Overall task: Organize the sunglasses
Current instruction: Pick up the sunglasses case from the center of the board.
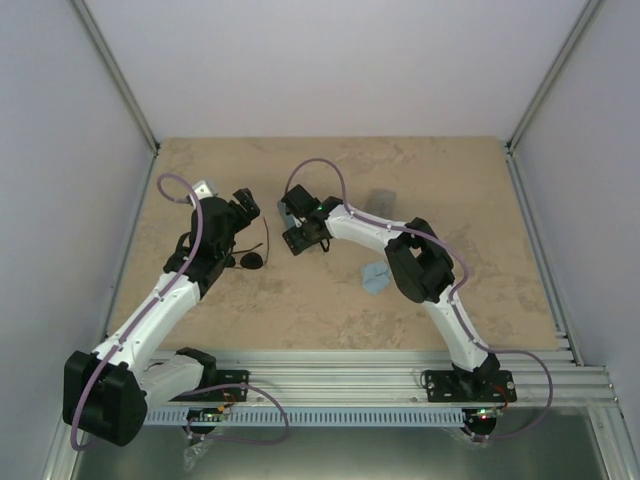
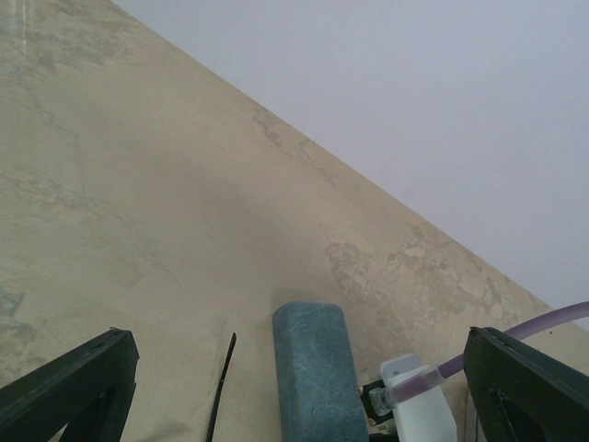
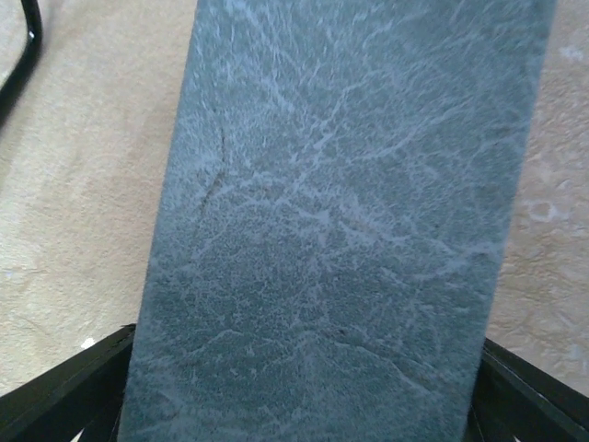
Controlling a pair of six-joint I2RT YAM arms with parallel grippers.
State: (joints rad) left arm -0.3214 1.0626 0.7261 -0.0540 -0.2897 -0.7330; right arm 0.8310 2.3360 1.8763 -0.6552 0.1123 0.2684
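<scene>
Blue-grey case fills the right wrist view, and the right gripper is open around its long sides, not yet gripping. Black sunglasses lie just left of the case, lenses running left-right and one thin arm roughly parallel to it. The left gripper gapes wide (nothing held). Swinging the case could snag that arm and drag the glasses.

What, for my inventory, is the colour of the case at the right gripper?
Blue-grey case, crackled leather grain; best in the right wrist view.
</scene>
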